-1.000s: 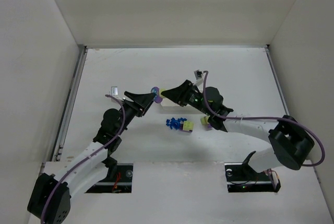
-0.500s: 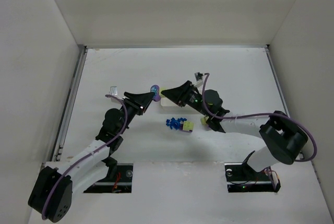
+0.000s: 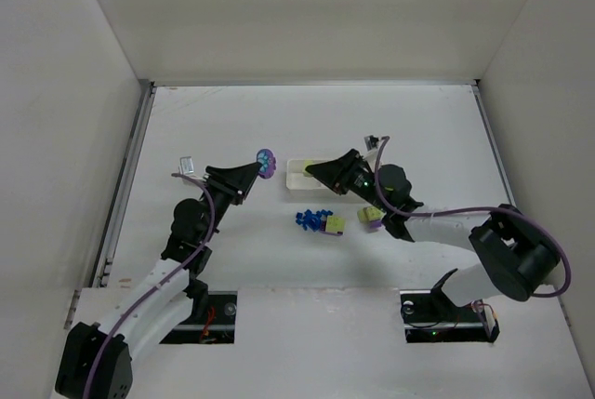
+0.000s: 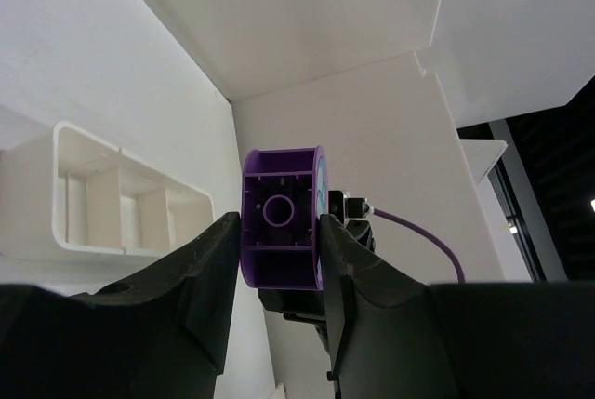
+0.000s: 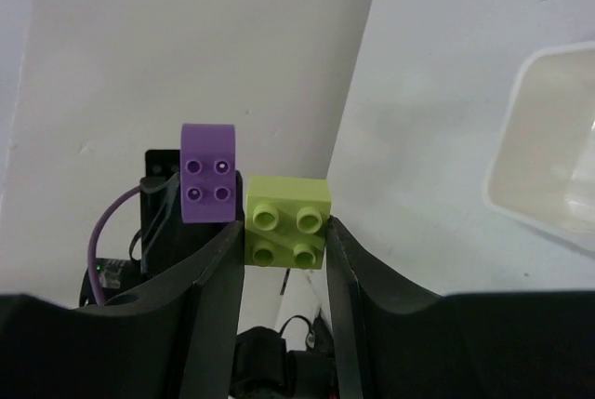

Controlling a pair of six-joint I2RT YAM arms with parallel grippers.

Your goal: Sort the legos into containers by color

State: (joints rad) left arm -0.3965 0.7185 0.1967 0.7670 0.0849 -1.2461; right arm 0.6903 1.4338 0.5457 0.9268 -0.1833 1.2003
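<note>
While my left pincer (image 4: pixel 279 239) clamps a purple brick (image 4: pixel 282 218) and my right pincer (image 5: pixel 284 241) a green brick (image 5: pixel 286 222), I am mid-sort. Next, I judge, each needs its own tray (image 3: pixel 294 176) compartment.

White table (image 3: pixel 418 120) carries a three-compartment tray (image 3: pixel 292 176) and loose legos (image 3: pixel 333 224)

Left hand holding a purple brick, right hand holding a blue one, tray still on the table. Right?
One thing is off. The right hand is shut on a yellow-green brick, not a blue one; the right wrist view shows it. The rest holds: the left hand grips a purple brick, and the tray sits on the table.
</note>
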